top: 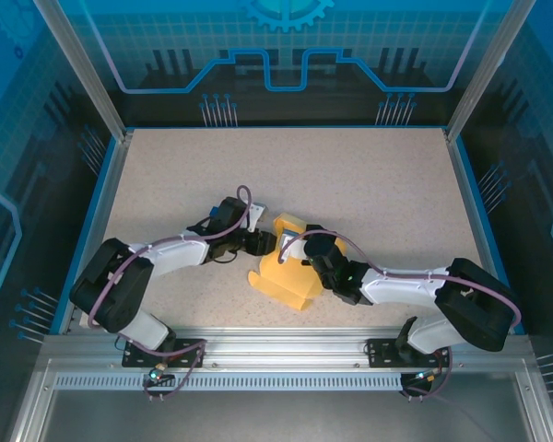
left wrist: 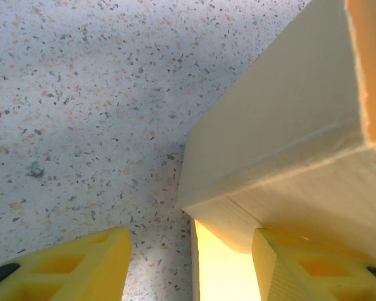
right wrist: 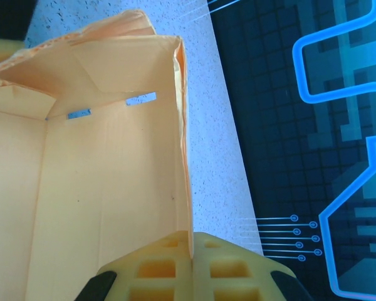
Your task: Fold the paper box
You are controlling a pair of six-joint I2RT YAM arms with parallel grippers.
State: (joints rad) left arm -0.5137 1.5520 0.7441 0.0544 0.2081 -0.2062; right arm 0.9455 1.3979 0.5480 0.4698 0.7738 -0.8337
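Partly erected paper box [top: 284, 272] on the bench [top: 369, 184], just near of centre, between both arms. Right pincer [right wrist: 191, 244] clamped on an upright wall, probably to keep it standing. Left pincer [left wrist: 188, 263] spread apart at the box's left corner, seemingly ready to brace it.

Left arm [top: 161, 256] stretches inward, lying low. Left gripper [left wrist: 188, 244]: fingers [left wrist: 81, 263] spread wide, nothing pinched between them. Right arm [top: 405, 281] also angles inward. Right gripper [right wrist: 192, 244]: pads pressed together, clamping a wall of the paper box [right wrist: 113, 175]. Grippers face each other, close.
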